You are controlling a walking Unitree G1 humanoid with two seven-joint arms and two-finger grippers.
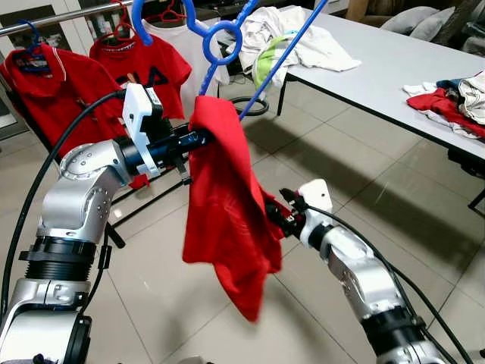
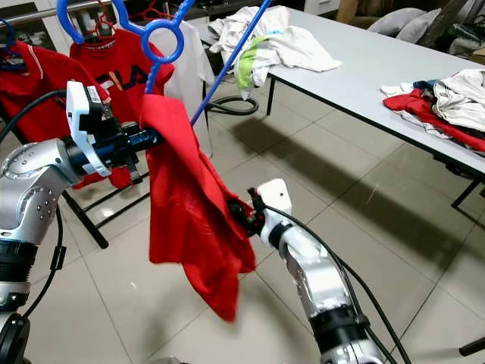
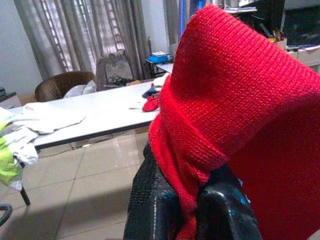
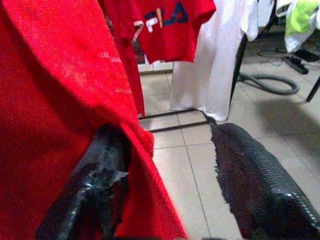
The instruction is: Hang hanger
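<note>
The left pincer (image 1: 198, 139) clamped its fingers on the upper shoulder of a red knit shirt (image 1: 227, 205) draped over a blue plastic hanger (image 1: 220, 38), held in the air beside a metal clothes rail (image 1: 61, 17) hung with red shirts. The right pincer (image 1: 274, 218) stood with fingers spread apart, one pressed against the shirt's lower edge. A grey surface (image 1: 394, 61) carried heaped laundry.

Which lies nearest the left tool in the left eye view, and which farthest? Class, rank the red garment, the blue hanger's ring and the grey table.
From the left tool:
1. Red garment, pinched in that tool.
2. Blue hanger's ring, above it, by the rack.
3. Grey table, far off on the robot's right.
</note>
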